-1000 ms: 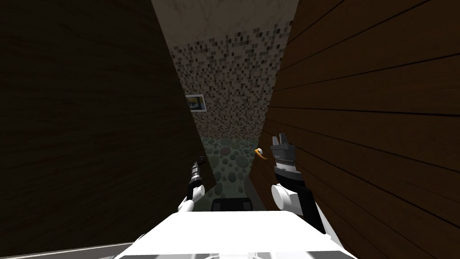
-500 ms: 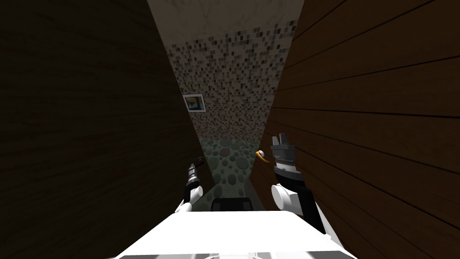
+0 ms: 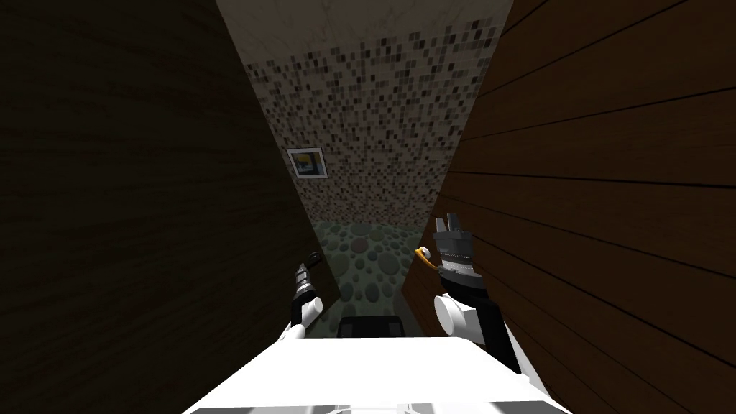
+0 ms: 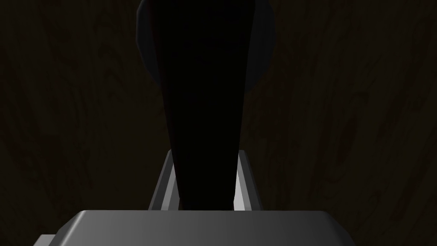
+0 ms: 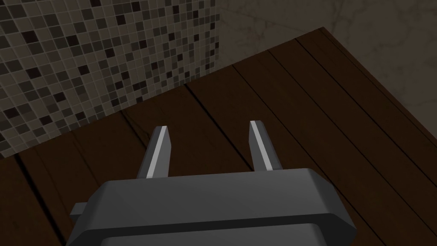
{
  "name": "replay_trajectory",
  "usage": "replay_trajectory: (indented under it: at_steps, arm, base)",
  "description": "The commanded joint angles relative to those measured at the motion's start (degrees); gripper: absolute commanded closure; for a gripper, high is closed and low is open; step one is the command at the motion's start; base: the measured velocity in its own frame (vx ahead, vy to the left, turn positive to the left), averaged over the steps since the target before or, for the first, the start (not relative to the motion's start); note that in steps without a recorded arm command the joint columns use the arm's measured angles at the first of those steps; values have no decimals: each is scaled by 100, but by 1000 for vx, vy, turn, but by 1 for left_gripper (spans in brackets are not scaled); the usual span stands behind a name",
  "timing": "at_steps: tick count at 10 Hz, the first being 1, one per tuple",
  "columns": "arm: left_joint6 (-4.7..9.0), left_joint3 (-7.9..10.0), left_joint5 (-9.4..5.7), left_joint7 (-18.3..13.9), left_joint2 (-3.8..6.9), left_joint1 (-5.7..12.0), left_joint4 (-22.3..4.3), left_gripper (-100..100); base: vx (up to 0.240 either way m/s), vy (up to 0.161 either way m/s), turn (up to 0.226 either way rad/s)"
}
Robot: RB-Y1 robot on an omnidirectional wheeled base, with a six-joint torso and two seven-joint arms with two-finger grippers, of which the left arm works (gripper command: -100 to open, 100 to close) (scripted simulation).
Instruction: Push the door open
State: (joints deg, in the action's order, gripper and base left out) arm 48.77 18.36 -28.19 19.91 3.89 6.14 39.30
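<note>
The door (image 3: 144,201) is the dark wood slab that covers the left side of the head view. Its free edge runs down toward the lower middle, where the left gripper (image 3: 312,261) meets it. In the left wrist view the two fingers are clamped on a dark lever handle (image 4: 204,94), which runs deep between them up to a round rose against the wood. The right gripper (image 5: 209,128) is raised at the centre right of the head view with its fingers (image 5: 158,149) apart and holding nothing, close over a planked wood panel (image 3: 596,180). That panel has a yellow-orange handle (image 3: 422,254) at its near edge, and it cannot be told whether it is a second leaf. Between the two surfaces a gap shows a mosaic tiled wall (image 3: 374,129), a pebbled floor (image 3: 366,251) and a small picture frame (image 3: 307,162). The door will probably behave as a rigid, fairly heavy hinged slab that swings and does not flex. The lever looks smooth and stiff, so it could slip or turn under a sideways load. The handle sits near the free edge, which likely gives the best leverage, so a steady push there should suit.
</note>
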Motion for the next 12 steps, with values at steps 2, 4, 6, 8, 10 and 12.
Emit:
replay_trajectory:
  at_steps: [2, 4, 6, 8, 10, 12]
  arm:
    - [-51, 61, -20, 72, 2, -136, 278, 100]
    - [-27, 213, -141, 186, -41, -193, 365, 100]
    - [-3, 361, -259, 298, -96, -249, 450, 100]
    - [-3, 361, -259, 298, -96, -249, 450, 100]
    - [33, 588, -440, 469, -213, -334, 580, 100]
    - [53, 712, -539, 562, -293, -381, 651, 100]
  base:
    - [19, 4, -2]
    - [95, 15, -41]
    - [107, 23, -31]
    - [69, 20, 2]
    - [156, 18, -49]
    - [129, 19, -15]
